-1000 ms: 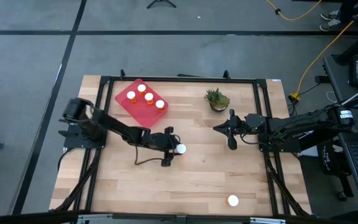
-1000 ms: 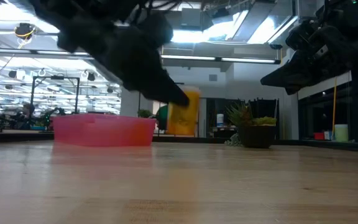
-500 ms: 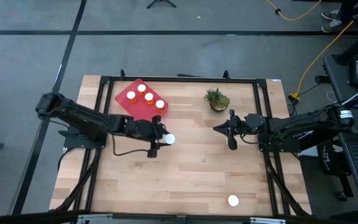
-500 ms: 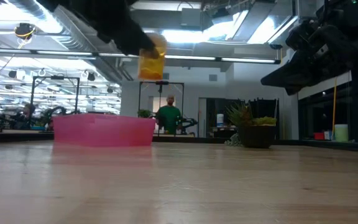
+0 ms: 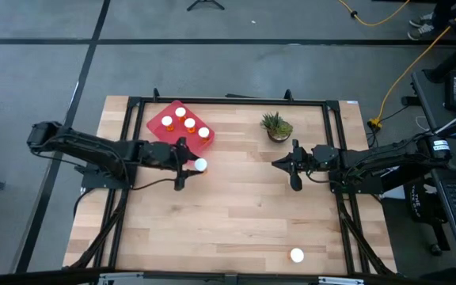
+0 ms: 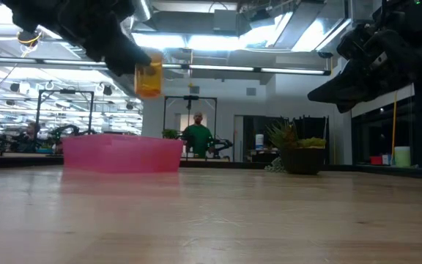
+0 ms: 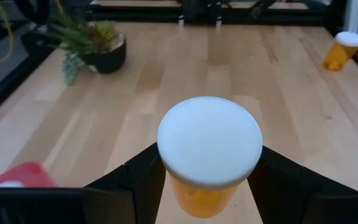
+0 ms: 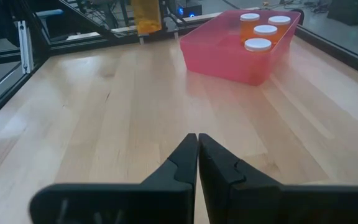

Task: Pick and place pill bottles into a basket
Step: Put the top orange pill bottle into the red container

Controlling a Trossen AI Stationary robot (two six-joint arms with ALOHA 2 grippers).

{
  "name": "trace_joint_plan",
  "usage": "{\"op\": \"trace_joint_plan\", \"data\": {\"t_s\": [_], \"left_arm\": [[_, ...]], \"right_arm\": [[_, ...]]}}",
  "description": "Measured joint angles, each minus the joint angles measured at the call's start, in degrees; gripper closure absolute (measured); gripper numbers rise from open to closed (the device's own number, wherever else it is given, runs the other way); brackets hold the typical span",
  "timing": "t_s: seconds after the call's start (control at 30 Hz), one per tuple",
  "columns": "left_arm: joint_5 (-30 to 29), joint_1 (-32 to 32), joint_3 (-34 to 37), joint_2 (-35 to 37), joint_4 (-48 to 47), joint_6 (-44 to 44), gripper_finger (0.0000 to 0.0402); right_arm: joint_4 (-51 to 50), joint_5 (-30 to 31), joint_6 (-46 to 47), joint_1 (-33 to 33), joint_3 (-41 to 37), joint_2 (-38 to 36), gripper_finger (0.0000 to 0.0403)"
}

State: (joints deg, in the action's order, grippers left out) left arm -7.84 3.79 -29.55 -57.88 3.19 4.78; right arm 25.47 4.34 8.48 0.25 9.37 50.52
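The red basket (image 5: pixel 158 134) sits at the table's far left with several white-capped orange pill bottles (image 5: pixel 190 125) standing in it. My left gripper (image 5: pixel 187 165) is shut on another pill bottle (image 5: pixel 201 165) in the air just off the basket's near right side; the bottle also shows in the low view (image 6: pixel 149 77) and the left wrist view (image 7: pixel 209 155). One more bottle (image 5: pixel 296 255) stands near the table's front right edge. My right gripper (image 5: pixel 293 164) is shut and empty at mid right. My left gripper pinches the pill bottle's orange body (image 7: pixel 205 198) just below the white cap (image 7: pixel 209 140), between its two fingers. The fingers come level from the table's left side. The bottle is upright, cap up, lifted well clear of the table.
A small potted plant (image 5: pixel 276 127) stands at the far middle of the table. A black frame rail (image 5: pixel 236 100) runs around the table. A person stands in the room far behind the table (image 6: pixel 198 136).
My left gripper has carried the pill bottle up and toward the table's far left, from the middle of the table to beside the basket. The bottle stays upright in the hold and now hangs above basket-wall height.
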Motion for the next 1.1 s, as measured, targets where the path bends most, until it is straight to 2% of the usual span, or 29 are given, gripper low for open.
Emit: {"op": "trace_joint_plan", "data": {"t_s": [0.1,0.3,0.67,0.8,1.1], "left_arm": [[-1.14,-1.15,0.40,1.73,-1.26,0.72,0.0201],[-8.34,-2.92,0.40,3.16,-1.93,1.95,0.0201],[-19.58,-5.96,0.44,3.83,-9.89,7.20,0.0201],[-23.19,-6.77,0.47,6.16,-13.59,9.39,0.0201],[-26.69,-6.97,0.47,14.81,-21.57,12.60,0.0201]], "right_arm": [[-0.02,0.03,-0.12,0.00,0.00,-0.01,0.0384],[-0.02,0.09,-0.35,0.00,0.00,-0.01,0.0384],[-0.02,0.13,-1.25,0.00,0.00,0.00,0.0384],[-0.02,0.13,-1.25,0.00,0.00,0.00,0.0384],[-0.02,0.13,-1.23,0.00,0.02,0.00,0.0384]]}}
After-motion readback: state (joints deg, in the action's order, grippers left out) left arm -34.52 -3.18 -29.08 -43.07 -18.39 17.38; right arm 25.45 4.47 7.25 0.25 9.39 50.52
